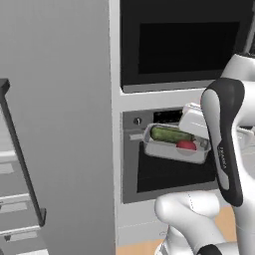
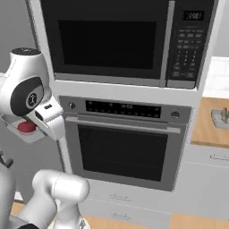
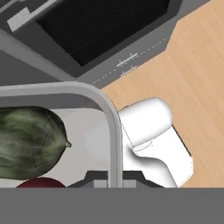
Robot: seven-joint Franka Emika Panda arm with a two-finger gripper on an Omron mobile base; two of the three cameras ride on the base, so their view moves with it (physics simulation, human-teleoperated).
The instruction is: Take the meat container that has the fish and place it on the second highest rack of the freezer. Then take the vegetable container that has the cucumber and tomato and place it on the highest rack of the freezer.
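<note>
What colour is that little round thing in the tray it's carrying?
Red: it's the tomato, beside a green cucumber. The left base view shows it best.

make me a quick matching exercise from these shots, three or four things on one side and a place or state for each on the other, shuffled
Things:
1. short dark green cucumber
2. small red ball-shaped tomato
3. shallow grey rectangular vegetable container
4. robot's two-finger gripper

Places or states:
A. held up in the air in front of the dark oven door
B. shut on the tray's rim
C. lying along the tray's far side
D. sitting at the tray's near side, beside the arm

Pairs: 1-C, 2-D, 3-A, 4-B
</note>
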